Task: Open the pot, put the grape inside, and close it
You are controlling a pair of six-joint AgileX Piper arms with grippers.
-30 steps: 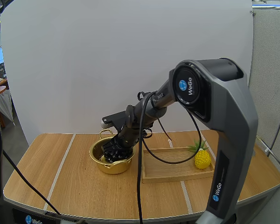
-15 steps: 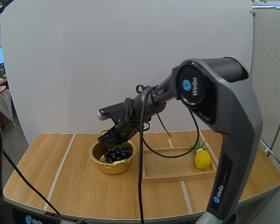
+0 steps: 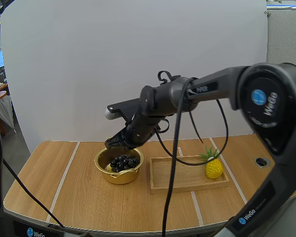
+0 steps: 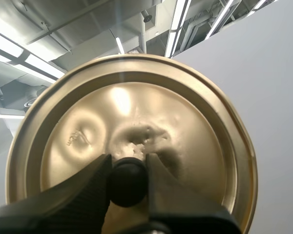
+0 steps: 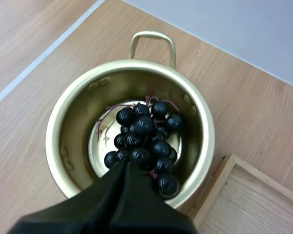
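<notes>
On the light wooden table [image 3: 79,197], a dark grape bunch [image 5: 145,141] is laid inside a golden metal pot [image 5: 58,146]. Above it the right gripper [image 5: 125,166] is held pressed together; the golden round lid [image 4: 195,122] is pinched at its knob [image 4: 128,181] by the left gripper [image 4: 128,165].

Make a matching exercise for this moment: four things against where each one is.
Things:
1. grapes
2. lid
3. pineapple
4. right pincer

Places:
A. in the tray
B. over the pot, shut
C. inside the pot
D. pinched by its knob in the left pincer

Pairs: 1-C, 2-D, 3-A, 4-B
</notes>
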